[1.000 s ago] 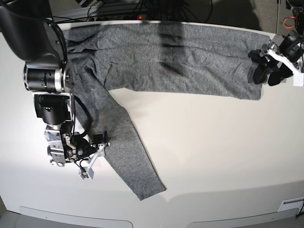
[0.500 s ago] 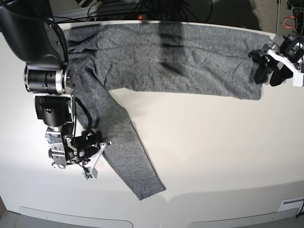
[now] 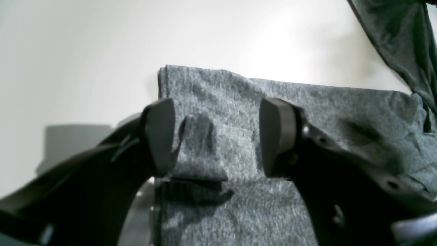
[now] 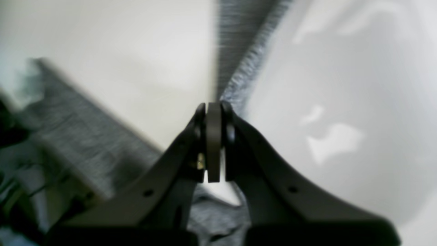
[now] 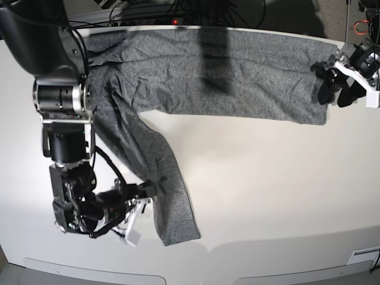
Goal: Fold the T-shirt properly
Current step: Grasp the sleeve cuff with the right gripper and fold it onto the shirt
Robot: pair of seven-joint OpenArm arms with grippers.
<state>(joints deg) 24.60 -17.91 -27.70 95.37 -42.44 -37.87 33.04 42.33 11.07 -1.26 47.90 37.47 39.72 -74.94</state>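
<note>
The heather-grey T-shirt [image 5: 237,71] lies spread flat along the back of the white table [image 5: 267,190]. One long sleeve [image 5: 169,202] runs diagonally down and to the right toward the front. My right gripper [image 5: 147,189] is at the sleeve's left edge. In the blurred right wrist view it [image 4: 213,109] is shut, and the sleeve [image 4: 235,68] comes out just past its tips. My left gripper [image 5: 332,83] is at the shirt's right end. In the left wrist view it [image 3: 216,136] is open, its fingers [image 3: 160,136] straddling a small raised fold at the corner of the cloth [image 3: 307,112].
Dark cables [image 5: 178,12] lie behind the table's back edge. The bulky right arm [image 5: 59,101] stands over the shirt's left end. The table's front edge [image 5: 208,252] curves just below the sleeve's cuff.
My right gripper has moved down and to the right along the sleeve, and the sleeve's lower part has shifted and bent with it. The left gripper has hardly moved.
</note>
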